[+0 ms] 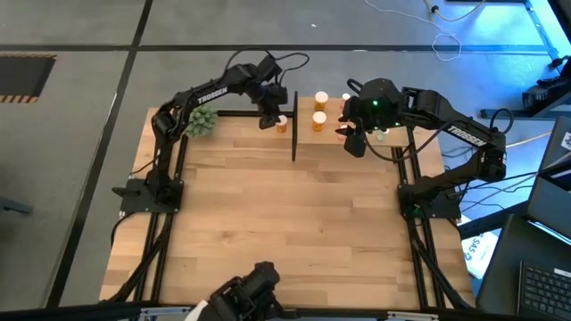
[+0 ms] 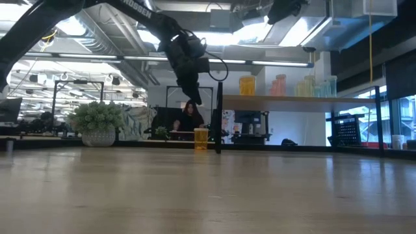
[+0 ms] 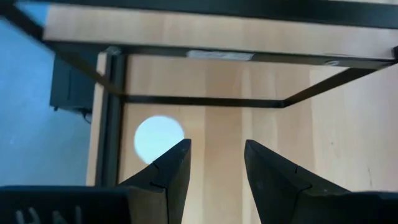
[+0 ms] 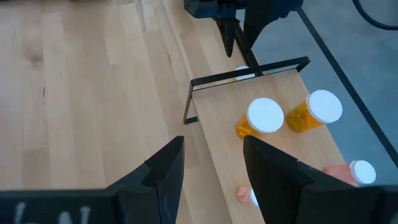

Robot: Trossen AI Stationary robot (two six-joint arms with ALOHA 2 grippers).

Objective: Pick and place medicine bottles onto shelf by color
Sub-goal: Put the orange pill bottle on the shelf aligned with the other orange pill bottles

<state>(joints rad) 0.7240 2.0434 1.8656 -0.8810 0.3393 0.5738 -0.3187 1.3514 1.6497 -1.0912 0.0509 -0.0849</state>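
An orange medicine bottle (image 1: pixel 282 123) with a white cap (image 3: pixel 158 137) stands upright on the tabletop, just off the left end of the shelf (image 1: pixel 330 143). My left gripper (image 1: pixel 270 119) hovers open above it, slanting down; the cap shows beside one finger (image 3: pixel 168 171), not between the two. On the shelf board (image 4: pixel 224 106) stand two orange bottles (image 4: pixel 265 118) (image 4: pixel 317 111) and pink ones (image 4: pixel 354 171). Paler bottles (image 2: pixel 318 86) stand farther along it. My right gripper (image 4: pixel 213 140) hangs open above the shelf with nothing between its fingers.
A green plant ball (image 1: pixel 202 120) in a pot sits at the table's far left corner. The shelf's black posts (image 2: pixel 218 117) rise right beside the lone bottle. The wide near part of the tabletop (image 1: pixel 285 232) lies bare. A person (image 2: pixel 190 117) shows in the room behind.
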